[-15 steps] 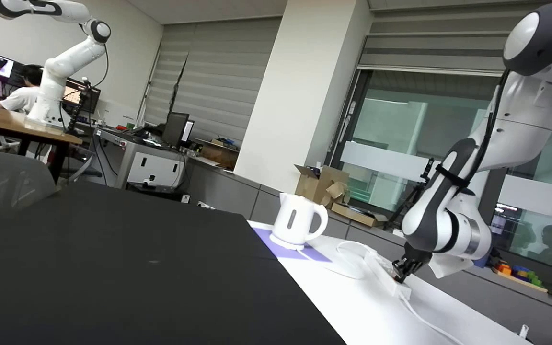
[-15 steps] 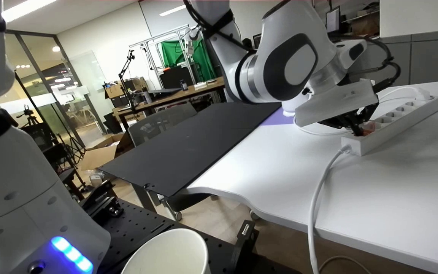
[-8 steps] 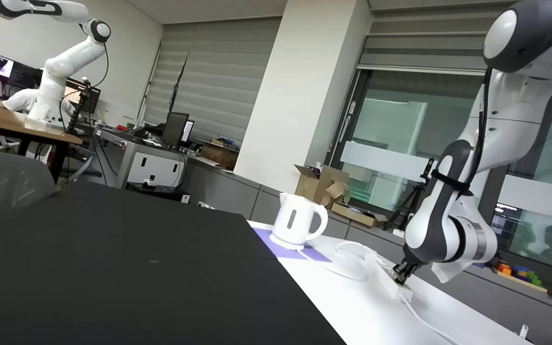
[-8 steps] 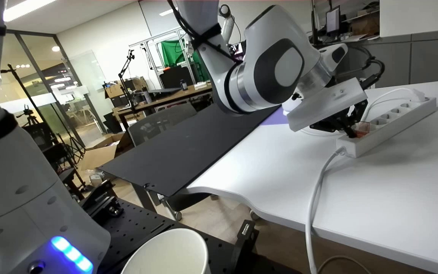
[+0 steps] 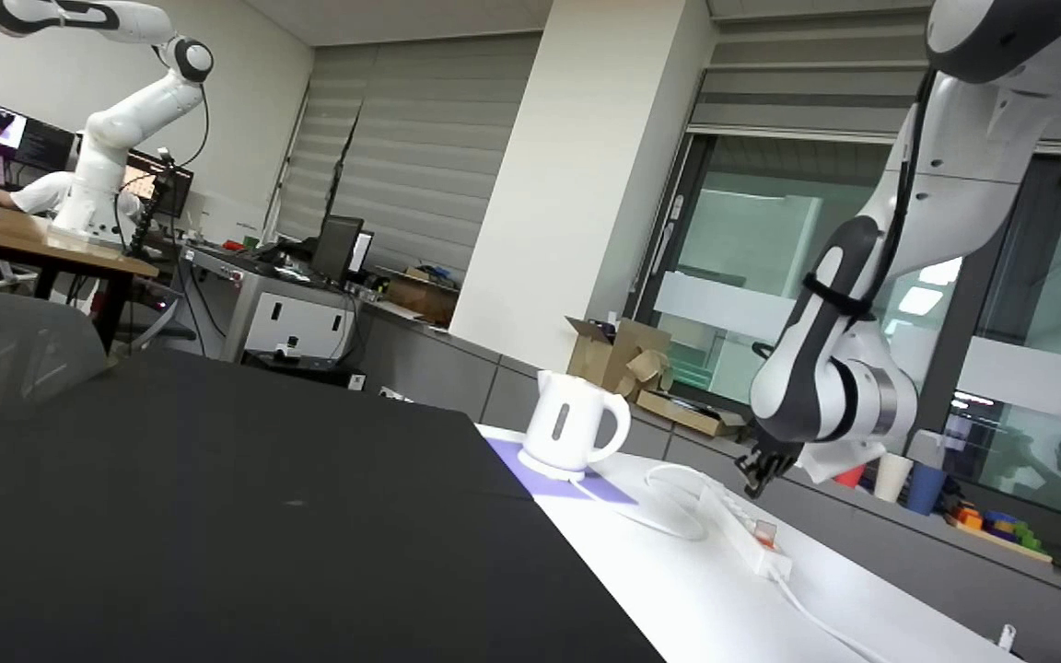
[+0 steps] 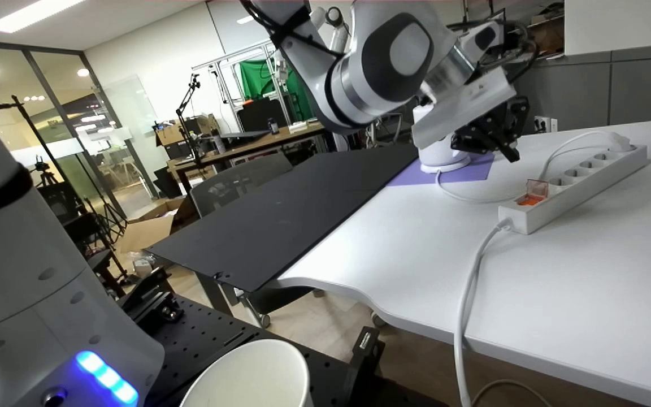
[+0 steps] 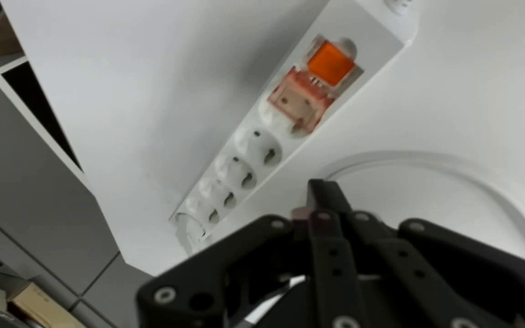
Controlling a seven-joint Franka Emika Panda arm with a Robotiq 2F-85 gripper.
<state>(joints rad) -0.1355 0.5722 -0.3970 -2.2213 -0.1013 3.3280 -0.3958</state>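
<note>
Power strip [image 6: 585,189]: laid on the right of the white desk [image 6: 613,271] in an exterior view, with an orange switch [image 6: 530,200] fitted at its near end and a plug [image 6: 619,141] set in its far end. In the wrist view the sockets [image 7: 258,148] are shown from above, and the socket next to the switch is overlapped by the clear pinkish cover [image 7: 301,100]; in both exterior views that cover is seen raised beside the switch. In an exterior view the kettle [image 5: 567,424] is shown whole, stood on a purple mat [image 5: 544,486] left of the strip, with coloured blocks [image 5: 1000,525] at the far right; in an exterior view it is partly covered by the arm [image 6: 379,62], and a cup [image 6: 249,376] is shown near. The claw [image 6: 512,154] is narrow, its fingertips [image 7: 328,196] seen together in the wrist view. It is held above the desk, apart from the strip; in both exterior views the switch is placed lower than the claw, and in the wrist view the strip is shown slanting past, beyond the fingertips.
</note>
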